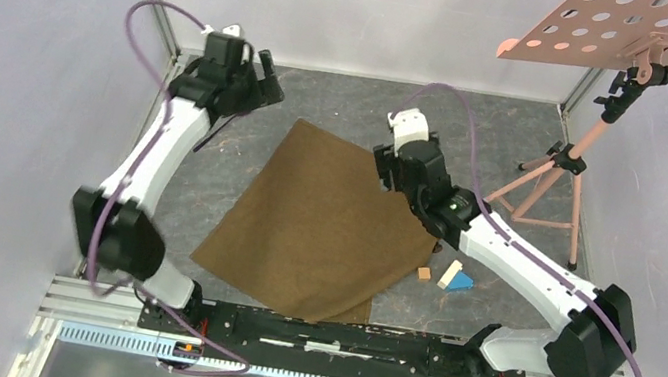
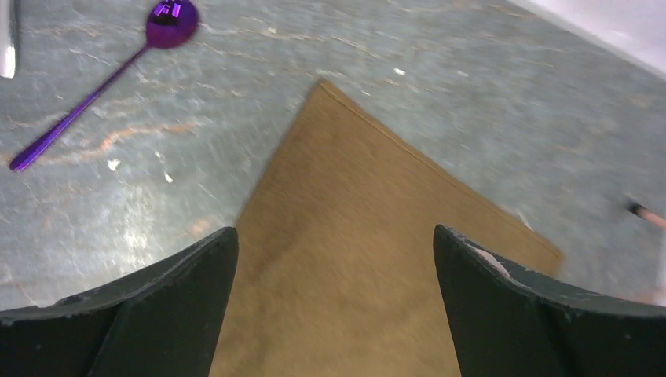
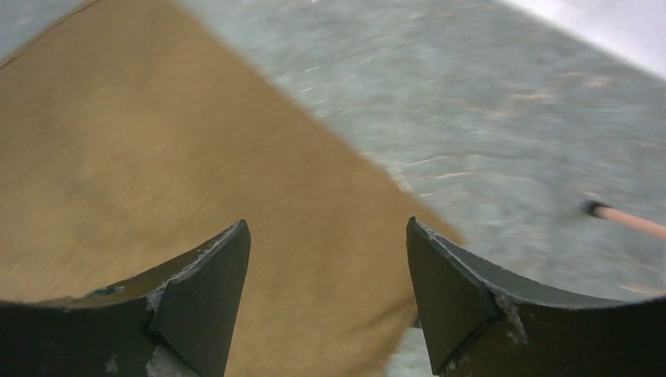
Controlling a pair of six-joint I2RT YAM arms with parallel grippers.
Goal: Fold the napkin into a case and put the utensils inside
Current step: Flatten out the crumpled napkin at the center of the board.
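Napkin (image 1: 320,222) lies flat & unfolded mid-bench (image 1: 344,99), set diamond-wise, one corner twd the far side. L claw (image 2: 336,243) is spread wide, nothing btwn its fingers, near that far corner. R claw (image 3: 328,236) is also spread & empty, above the napkin's right edge. Purple spoon (image 2: 102,86) lies on bare bench, apart from the cloth. Fork (image 2: 8,39) shows only as a silver sliver at frame edge. Small blocks (image 1: 450,276) sit by the napkin's right corner.
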